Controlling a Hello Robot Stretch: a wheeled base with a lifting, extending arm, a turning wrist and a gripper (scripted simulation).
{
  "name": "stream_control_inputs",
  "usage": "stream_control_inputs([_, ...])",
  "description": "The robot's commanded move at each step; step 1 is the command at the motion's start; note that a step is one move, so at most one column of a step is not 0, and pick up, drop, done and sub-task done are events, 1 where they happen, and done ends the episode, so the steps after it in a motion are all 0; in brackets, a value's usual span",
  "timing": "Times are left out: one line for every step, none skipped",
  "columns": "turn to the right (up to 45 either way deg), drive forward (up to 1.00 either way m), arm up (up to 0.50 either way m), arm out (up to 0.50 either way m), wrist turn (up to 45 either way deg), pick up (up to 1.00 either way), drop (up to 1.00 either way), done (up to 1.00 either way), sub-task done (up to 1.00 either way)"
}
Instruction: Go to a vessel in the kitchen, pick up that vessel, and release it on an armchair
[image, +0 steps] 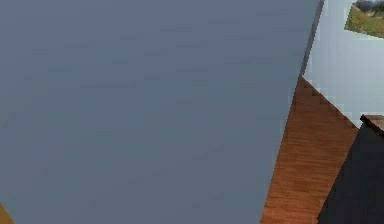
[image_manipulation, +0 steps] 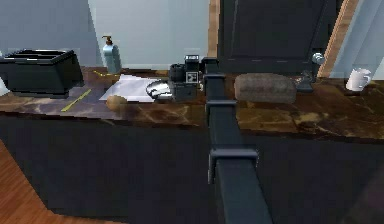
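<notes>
The dark marble counter (image_manipulation: 60, 115) is being crossed by the arm (image_manipulation: 228, 150), which is being held out, it seems, so that the gripper (image_manipulation: 168, 88) is being set at a round rimmed vessel (image_manipulation: 157, 91), possibly a bowl, lying on white paper (image_manipulation: 125, 88). Whether anything is being gripped cannot be told. A white mug (image_manipulation: 358, 78) is being borne well apart, toward the arm side view's right. No lettering is being made out.

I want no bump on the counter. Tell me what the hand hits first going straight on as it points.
Probably the pale wall behind the counter, if the hand points along the arm; depth is unclear. A round whitish thing lies beside it.
</notes>
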Motion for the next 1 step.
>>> stream_control_inputs([0.0,0.0,0.04,0.0,0.0,0.0,0.0,0.0,0.0])
